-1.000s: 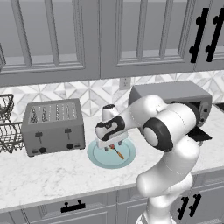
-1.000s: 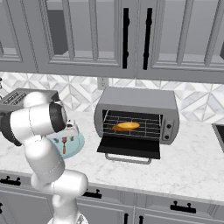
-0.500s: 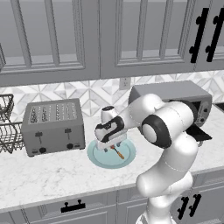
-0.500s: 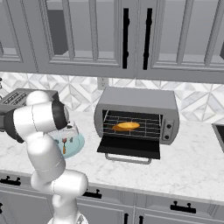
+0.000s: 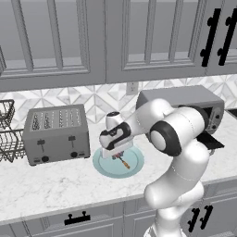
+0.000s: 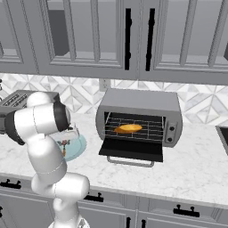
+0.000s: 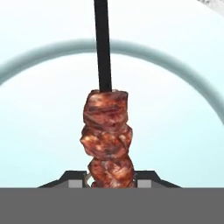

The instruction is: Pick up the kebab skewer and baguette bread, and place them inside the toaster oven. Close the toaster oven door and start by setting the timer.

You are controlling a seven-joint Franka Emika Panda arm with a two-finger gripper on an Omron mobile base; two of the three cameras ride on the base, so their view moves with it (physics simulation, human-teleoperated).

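The toaster oven (image 6: 139, 121) stands on the marble counter (image 6: 196, 164) against the tiled wall, the largest thing there, and its door (image 6: 132, 149) hangs open and flat toward the front. Inside, on the wire rack (image 6: 133, 129), lies the baguette bread (image 6: 128, 128), golden and alone on the bars. To the left along the counter sits a grey four-slot toaster (image 5: 57, 134), and between it and the oven rests a pale blue plate (image 5: 102, 164). The kebab skewer (image 7: 106, 133) lies on that plate, its brown chunks of meat bunched toward the hand and its dark stick running away across the plate's middle. The gripper (image 5: 117, 154) is low over the plate with a finger tip (image 7: 74, 181) at either side of the meat; whether the tips press on it cannot be told.
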